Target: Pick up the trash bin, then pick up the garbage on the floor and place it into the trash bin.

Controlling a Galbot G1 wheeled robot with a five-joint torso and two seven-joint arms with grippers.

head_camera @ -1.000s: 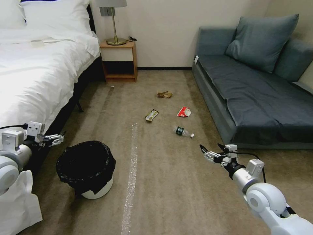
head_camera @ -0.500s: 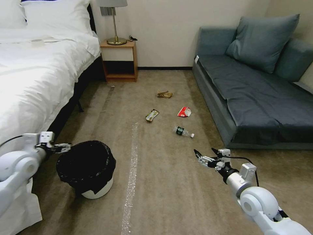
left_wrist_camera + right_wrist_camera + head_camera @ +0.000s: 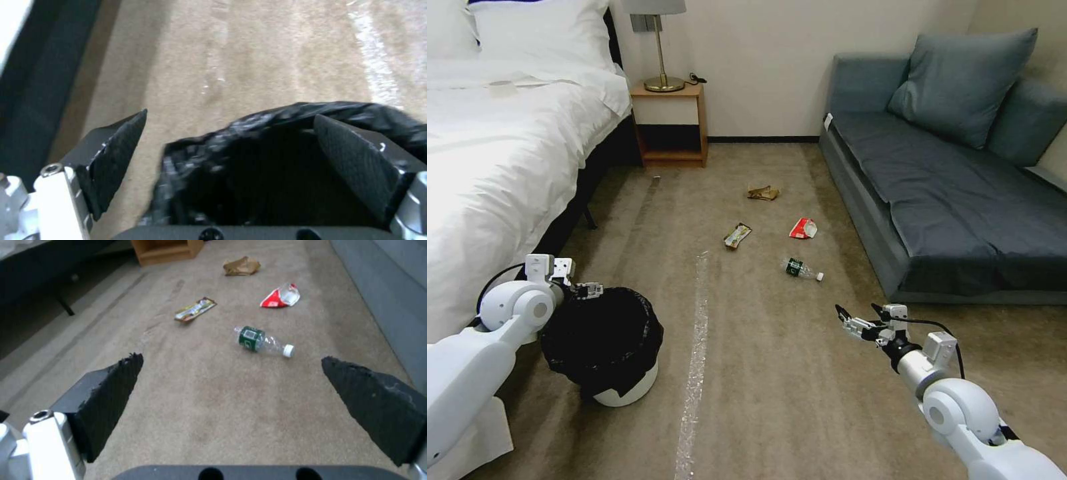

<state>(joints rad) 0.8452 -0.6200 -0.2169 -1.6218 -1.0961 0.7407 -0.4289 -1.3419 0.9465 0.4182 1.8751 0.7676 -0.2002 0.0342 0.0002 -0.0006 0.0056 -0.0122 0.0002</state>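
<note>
The trash bin (image 3: 627, 390), white with a black liner, stands on the carpet at the near left. My left gripper (image 3: 590, 290) is open at its far-left rim. In the left wrist view the left gripper (image 3: 231, 115) straddles the liner edge (image 3: 249, 133), one finger over the bin's mouth and one outside. The garbage lies mid-floor: brown paper (image 3: 762, 193), a yellow-green wrapper (image 3: 738, 235), a red-and-white packet (image 3: 804, 229) and a clear bottle (image 3: 802, 269). My right gripper (image 3: 857, 310) hangs open above the carpet, short of the bottle (image 3: 262, 341).
A white bed (image 3: 494, 153) runs along the left, close beside the bin. A wooden nightstand (image 3: 670, 123) with a lamp stands at the back wall. A grey sofa (image 3: 947, 187) lines the right. A shiny tape strip (image 3: 694, 360) runs down the open carpet between them.
My left arm has swung from beside the bed in toward the bin, bringing its gripper to the liner's rim. My right arm has shifted only slightly. The bin and litter lie as before.
</note>
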